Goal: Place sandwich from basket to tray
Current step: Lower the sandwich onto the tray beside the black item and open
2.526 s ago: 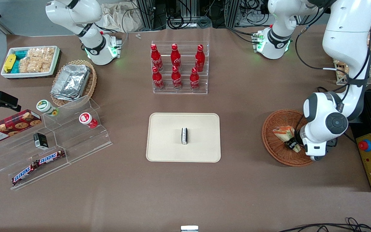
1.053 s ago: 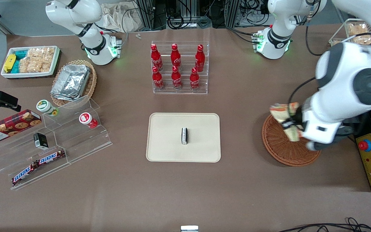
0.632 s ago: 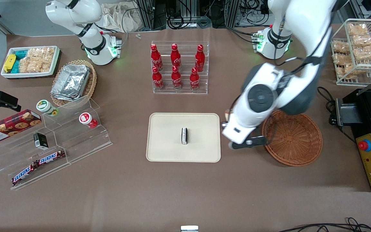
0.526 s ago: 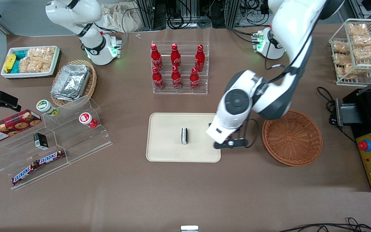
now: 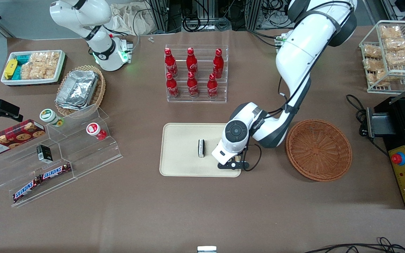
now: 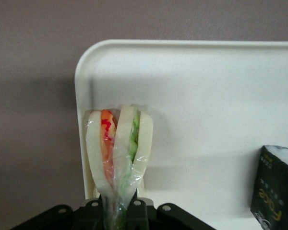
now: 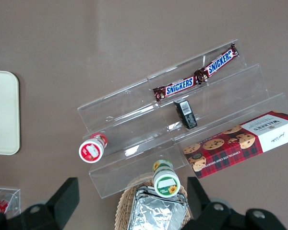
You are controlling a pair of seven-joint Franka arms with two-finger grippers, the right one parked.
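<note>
My left gripper (image 5: 233,162) is over the corner of the cream tray (image 5: 181,147) that is closest to the basket and nearer the front camera. In the left wrist view the gripper (image 6: 117,211) is shut on the narrow end of the wrapped sandwich (image 6: 119,148), with pale bread and orange and green layers. The sandwich points down over the tray (image 6: 206,96) just inside its rounded corner. I cannot tell whether it touches the tray. The wrist hides most of it in the front view. The reddish-brown wicker basket (image 5: 318,149) beside the tray holds nothing.
A small dark box (image 5: 201,148) stands mid-tray, close to the sandwich (image 6: 274,189). A rack of red bottles (image 5: 196,73) stands farther from the camera than the tray. Acrylic shelves with snacks (image 5: 58,147) lie toward the parked arm's end, a wire rack of packets (image 5: 392,52) toward the working arm's.
The gripper lifted the sandwich out of the basket, swung across and came down over the tray's corner. The basket now holds nothing.
</note>
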